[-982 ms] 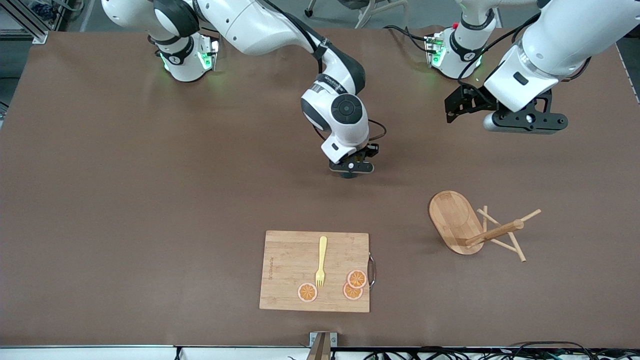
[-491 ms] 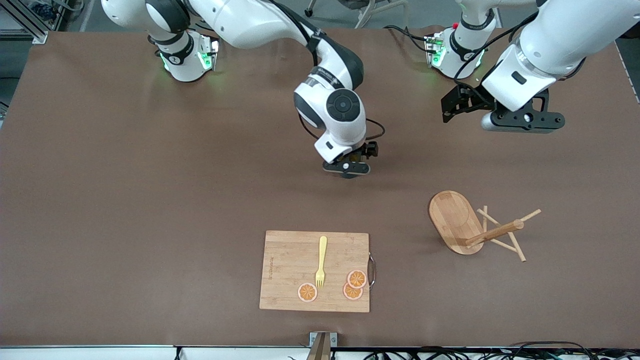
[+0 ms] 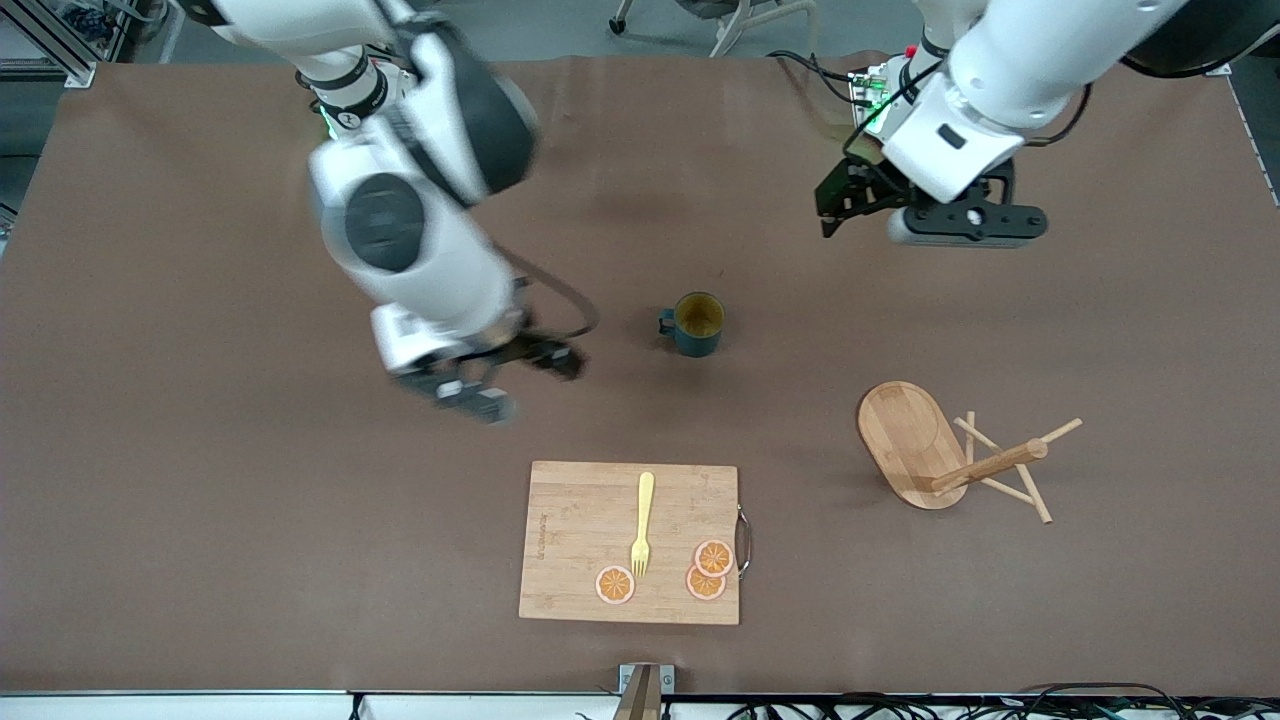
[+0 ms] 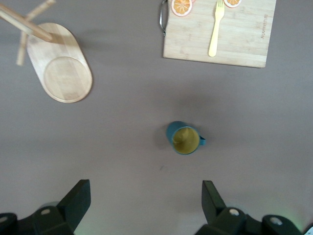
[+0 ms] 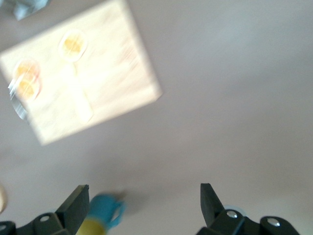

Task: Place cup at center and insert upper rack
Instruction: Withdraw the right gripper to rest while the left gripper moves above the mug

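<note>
At the middle of the table the cup (image 3: 697, 323) was seen standing upright and free, its yellow inside showing and its handle turned toward the right arm's end of the table. The first part of the task was judged done, with the upper rack (image 3: 945, 450) now the step in hand. The rack lay tipped on its side toward the left arm's end of the table, nearer to the front camera than the cup and well apart from it, its oval base on edge and its post and pegs resting on the cloth.

To do this step well, the thick post would best be gripped rather than a thin peg, which could twist or slip between the fingers. The rack would need to be righted onto its flat base before being carried, and a path clear of the cup should be chosen so that the cup is not knocked.

The left gripper (image 3: 868, 200) hung over bare table near its own base, its jaws spread wide and nothing held; the cup was seen between its fingers (image 4: 76, 200) only from well above. The right gripper (image 3: 500, 380) was over bare table beside the cup, toward the right arm's end of the table, fully spread and empty, touching nothing.
</note>
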`<state>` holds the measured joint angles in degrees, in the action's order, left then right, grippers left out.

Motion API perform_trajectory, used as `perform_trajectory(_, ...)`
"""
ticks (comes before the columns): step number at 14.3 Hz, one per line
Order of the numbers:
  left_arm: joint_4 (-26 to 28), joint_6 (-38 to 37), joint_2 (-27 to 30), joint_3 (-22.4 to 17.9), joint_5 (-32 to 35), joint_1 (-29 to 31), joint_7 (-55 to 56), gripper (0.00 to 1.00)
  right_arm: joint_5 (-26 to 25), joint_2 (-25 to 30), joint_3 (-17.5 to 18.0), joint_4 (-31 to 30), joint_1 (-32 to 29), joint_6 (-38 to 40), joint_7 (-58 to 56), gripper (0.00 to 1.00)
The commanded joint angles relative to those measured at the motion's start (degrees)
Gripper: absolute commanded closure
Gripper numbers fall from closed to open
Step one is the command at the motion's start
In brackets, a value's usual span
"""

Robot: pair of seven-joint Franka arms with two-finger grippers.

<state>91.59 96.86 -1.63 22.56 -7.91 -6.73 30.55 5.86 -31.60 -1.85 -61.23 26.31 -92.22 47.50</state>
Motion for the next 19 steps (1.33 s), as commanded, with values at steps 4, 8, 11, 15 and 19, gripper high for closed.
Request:
perform_trajectory(4, 6.13, 7.89, 1.19, 11.33, 3.76, 0.14, 13.72, 0.0, -3.4, 4.96, 1.5, -2.66, -17.4, 6.44, -23.37, 0.0)
perform_trajectory(8, 10.52, 12.73, 1.02, 20.57, 8.08, 0.14, 23.84, 0.0, -3.22, 8.31, 1.59, -2.75, -26.99, 7.66, -34.04, 0.0)
perform_trajectory(11, 15.09, 17.99, 1.02, 24.97, 10.79, 0.05, 28.84, 0.0, -3.22, 9.54, 1.68, -2.84, -31.83, 9.95, -42.37, 0.0)
perform_trajectory(15, 21.24, 27.48, -0.21, 26.92, 16.07, -2.48, 37.63, 0.0, -4.79, 11.65, 1.68, -4.15, -32.82, 8.73, -44.96, 0.0)
perform_trajectory(19, 21.52, 31.19, -9.68, 26.92, 30.71, -7.93, 52.19, 0.0, -5.68, 20.69, 1.59, -17.32, -32.02, -0.76, -48.53, 0.0)
